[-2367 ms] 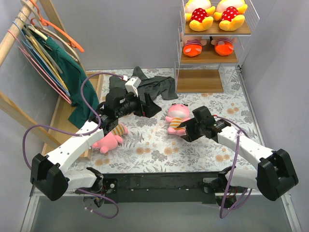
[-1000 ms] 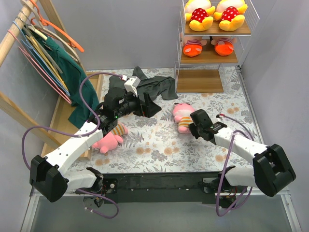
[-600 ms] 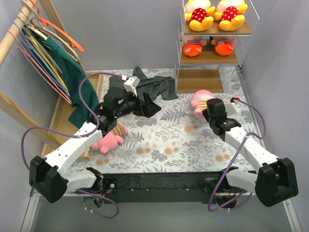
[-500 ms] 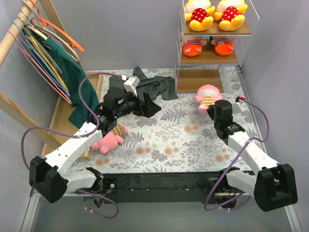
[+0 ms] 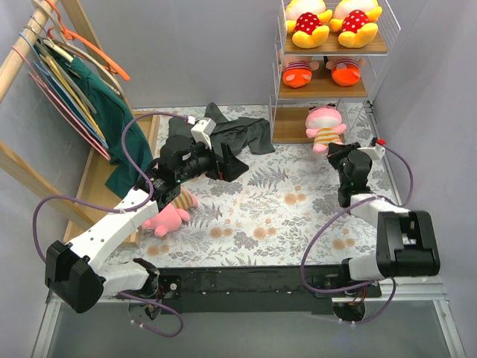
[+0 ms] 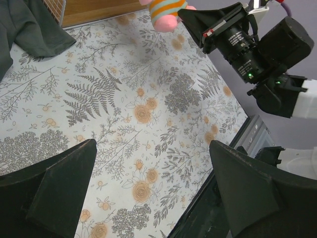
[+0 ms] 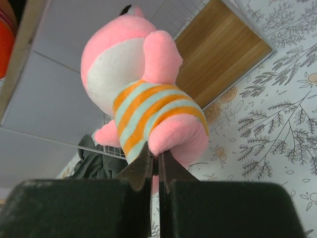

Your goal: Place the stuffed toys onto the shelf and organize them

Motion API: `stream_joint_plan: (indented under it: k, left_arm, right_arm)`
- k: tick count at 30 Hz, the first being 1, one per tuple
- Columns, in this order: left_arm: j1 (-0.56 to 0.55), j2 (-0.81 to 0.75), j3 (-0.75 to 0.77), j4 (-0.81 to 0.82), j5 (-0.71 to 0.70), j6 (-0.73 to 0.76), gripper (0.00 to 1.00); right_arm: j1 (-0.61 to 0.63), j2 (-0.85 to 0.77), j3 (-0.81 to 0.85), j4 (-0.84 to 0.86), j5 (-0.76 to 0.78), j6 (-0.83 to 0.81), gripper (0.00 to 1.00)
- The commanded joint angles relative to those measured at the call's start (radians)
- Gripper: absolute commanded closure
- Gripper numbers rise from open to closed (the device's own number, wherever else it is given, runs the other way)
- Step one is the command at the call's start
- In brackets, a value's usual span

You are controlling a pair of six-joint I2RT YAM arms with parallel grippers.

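Doll (image 7: 151, 111), pink plush w/ striped shirt, pinched in R end effector (image 7: 156, 154).

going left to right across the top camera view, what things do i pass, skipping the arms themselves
wooden clothes rail → lying pink toy → dark grey garment → held pink toy, pinched from below by the right gripper

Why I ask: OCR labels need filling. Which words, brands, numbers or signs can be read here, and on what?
No readable text in any view.
Pink toy, shelf and floral mat: no print.
Right wrist camera: a tiny light mark beside the lens, too small to read.
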Motion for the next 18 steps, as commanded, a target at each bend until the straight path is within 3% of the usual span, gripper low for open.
stream_joint_plan:
  k: [1, 10, 18]
  left_arm:
    - [-0.004, -0.034, -0.013, 0.025, 0.01, 0.01, 0.02]
    - [-0.01, -0.045, -0.019, 0.034, 0.013, 0.004, 0.02]
    - [-0.011, -0.026, -0.011, 0.033, 0.042, -0.005, 0.02]
  right_arm:
    - [-0.034, 0.158, 0.04, 0.374, -0.103, 0.042, 0.99]
    - [-0.044, 0.465, 0.203, 0.572, -0.16, 0.085, 0.99]
    - [-0.057, 0.551, 0.358, 0.445, -0.157, 0.046, 0.99]
